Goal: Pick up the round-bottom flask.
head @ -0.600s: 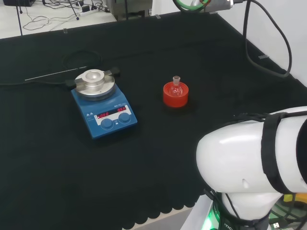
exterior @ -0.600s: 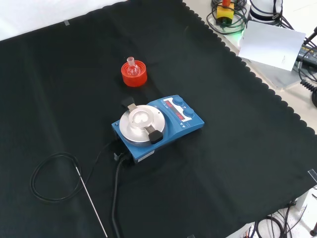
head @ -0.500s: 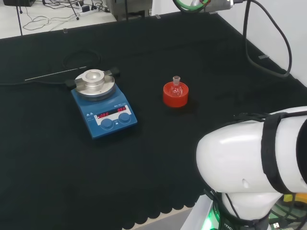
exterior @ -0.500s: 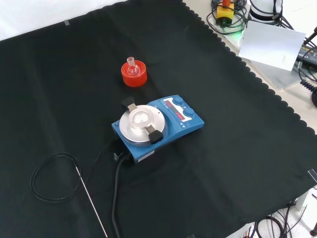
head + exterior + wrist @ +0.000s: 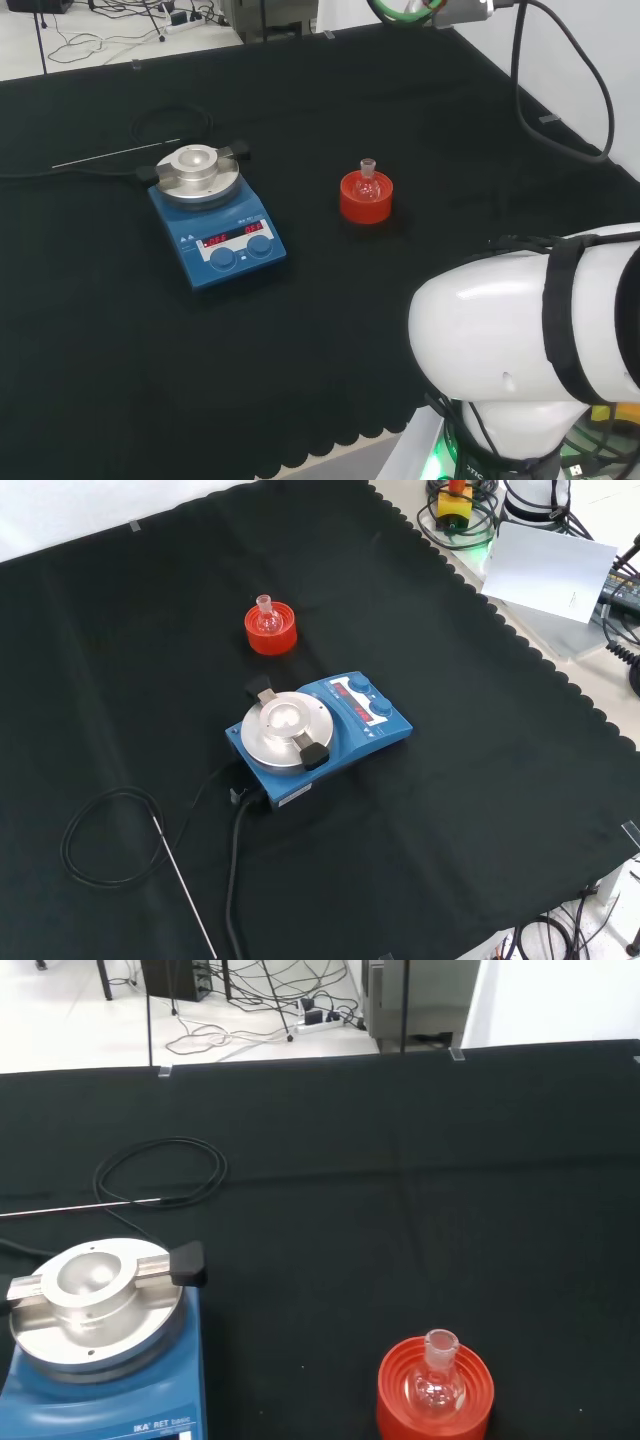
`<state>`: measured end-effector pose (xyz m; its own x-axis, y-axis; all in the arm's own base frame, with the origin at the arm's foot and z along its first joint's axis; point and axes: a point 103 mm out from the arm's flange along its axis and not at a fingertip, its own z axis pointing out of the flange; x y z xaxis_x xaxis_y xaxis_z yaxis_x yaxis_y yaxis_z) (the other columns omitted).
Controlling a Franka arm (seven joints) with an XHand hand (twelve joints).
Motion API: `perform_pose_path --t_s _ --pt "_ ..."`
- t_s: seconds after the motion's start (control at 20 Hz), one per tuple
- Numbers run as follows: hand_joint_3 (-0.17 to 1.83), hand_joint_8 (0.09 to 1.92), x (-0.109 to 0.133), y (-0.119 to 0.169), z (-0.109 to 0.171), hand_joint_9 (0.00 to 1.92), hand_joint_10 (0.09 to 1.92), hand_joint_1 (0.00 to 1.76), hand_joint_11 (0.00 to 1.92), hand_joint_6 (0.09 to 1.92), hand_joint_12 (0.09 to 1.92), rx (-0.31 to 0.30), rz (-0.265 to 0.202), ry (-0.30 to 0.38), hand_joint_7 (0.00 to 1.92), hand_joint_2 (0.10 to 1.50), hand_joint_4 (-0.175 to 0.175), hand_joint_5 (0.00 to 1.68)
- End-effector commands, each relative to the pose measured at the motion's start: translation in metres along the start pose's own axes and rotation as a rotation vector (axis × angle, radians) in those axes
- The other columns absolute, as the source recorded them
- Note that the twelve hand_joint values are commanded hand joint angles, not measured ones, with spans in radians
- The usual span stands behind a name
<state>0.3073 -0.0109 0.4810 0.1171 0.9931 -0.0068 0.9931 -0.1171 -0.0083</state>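
The round-bottom flask (image 5: 368,180) is a small piece of clear glass with a bulbous body and a short, straight neck that ends in a slightly thicker rim; it stands upright with the neck pointing up, and nothing can be made out inside it. It sits in a red ribbed ring stand (image 5: 365,199), its round belly settled into the ring's hollow so that only the upper part of the bulb and the neck rise above the red edge. In the wrist view the flask (image 5: 439,1374) shows its neck and bulb plainly against the red stand (image 5: 435,1398), the glass picking up a reddish tint from the ring around it. In the head view the stand rests on the black cloth (image 5: 420,130) to the right of a blue magnetic stirrer hotplate (image 5: 216,218), apart from it; in the front view the flask (image 5: 265,616) in its stand (image 5: 271,630) lies farther off than the hotplate (image 5: 318,732). The hotplate carries a round metal block on top and two blue knobs on its front panel. A thin metal probe rod (image 5: 186,885) lies flat on the cloth beside a loop of black cable (image 5: 95,840), both well away from the flask. Whether the hand's fingers are spread or closed cannot be told. Nothing touches the flask but its stand.
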Motion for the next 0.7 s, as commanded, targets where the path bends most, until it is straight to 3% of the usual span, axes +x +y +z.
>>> perform_pose_path --t_s 0.05,0.4,0.7 --pt "0.33 0.58 -0.007 0.003 0.008 0.23 0.64 0.20 0.00 0.30 1.36 -0.001 0.027 0.007 0.15 1.23 -0.003 0.43" --pt "0.30 0.58 -0.018 0.021 0.034 0.24 0.64 0.25 0.00 0.28 1.36 0.021 0.066 0.040 0.16 1.21 -0.005 0.44" --pt "0.29 0.58 -0.050 0.064 0.075 0.26 0.65 0.29 0.00 0.27 1.37 0.015 0.061 0.108 0.17 1.19 -0.012 0.45"
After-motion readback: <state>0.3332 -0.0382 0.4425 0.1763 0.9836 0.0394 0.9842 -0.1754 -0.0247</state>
